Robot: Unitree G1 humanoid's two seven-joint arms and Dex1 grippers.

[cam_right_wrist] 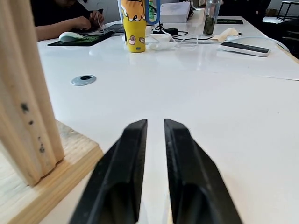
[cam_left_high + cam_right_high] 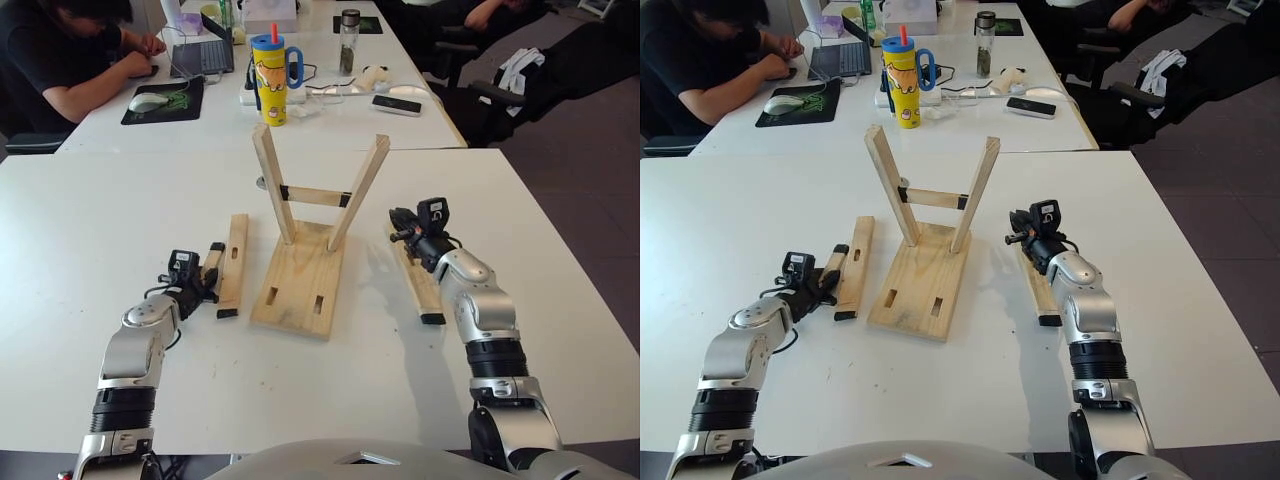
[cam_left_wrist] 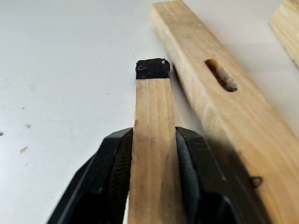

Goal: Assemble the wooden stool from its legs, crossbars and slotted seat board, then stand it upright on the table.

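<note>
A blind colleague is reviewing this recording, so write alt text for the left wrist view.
The left hand clamps a narrow wooden bar with a black end cap between two black fingers, over the white table. A wider wooden leg with an oval slot lies beside it.

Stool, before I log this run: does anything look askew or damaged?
The two fitted legs splay apart in a V rather than standing parallel, possibly by design. On the seat board, two near slots are empty. Nothing looks broken.
</note>
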